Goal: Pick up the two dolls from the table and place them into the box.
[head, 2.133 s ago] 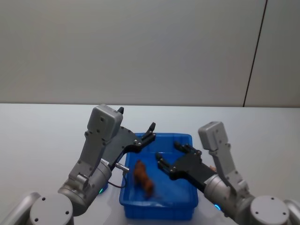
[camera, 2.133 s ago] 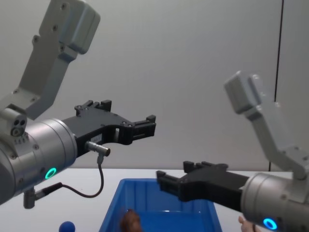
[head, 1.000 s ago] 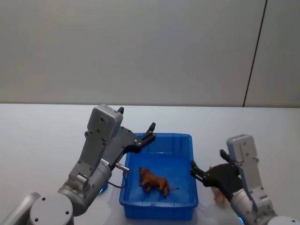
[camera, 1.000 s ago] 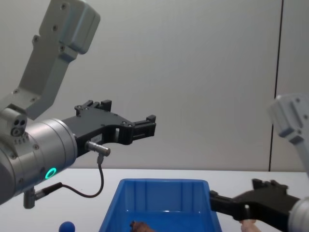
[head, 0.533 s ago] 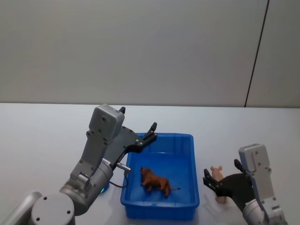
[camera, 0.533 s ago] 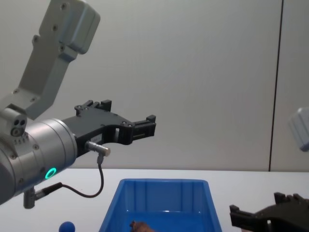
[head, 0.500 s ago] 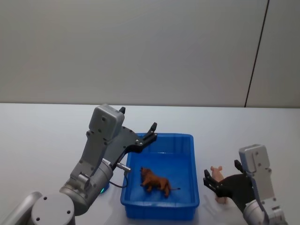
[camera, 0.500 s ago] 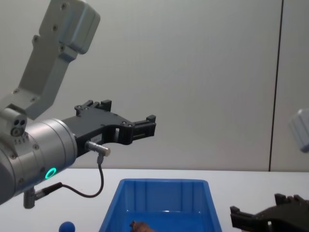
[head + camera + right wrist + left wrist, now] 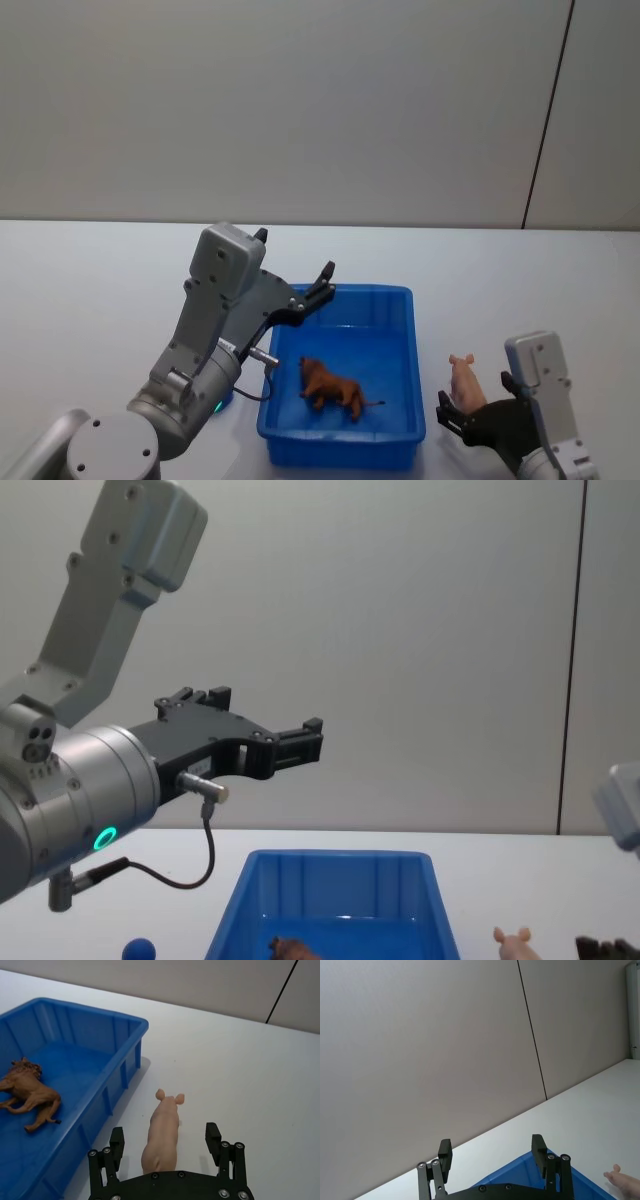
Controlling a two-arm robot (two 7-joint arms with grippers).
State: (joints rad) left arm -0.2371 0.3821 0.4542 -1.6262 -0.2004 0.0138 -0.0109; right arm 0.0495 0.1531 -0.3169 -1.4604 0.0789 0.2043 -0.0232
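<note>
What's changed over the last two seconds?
The right gripper moved from over the box out to the right and down, its open fingers now flanking the pink doll on the table. The brown doll settled on the box floor. The left gripper stayed raised and open.

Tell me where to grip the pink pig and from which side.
Grip the pink pig across its flanks at mid-body, coming from its rump end. Its narrow body points away from the robot, and the open right gripper has a finger on each side, clear of the blue box. The left gripper hangs open well away from it.
</note>
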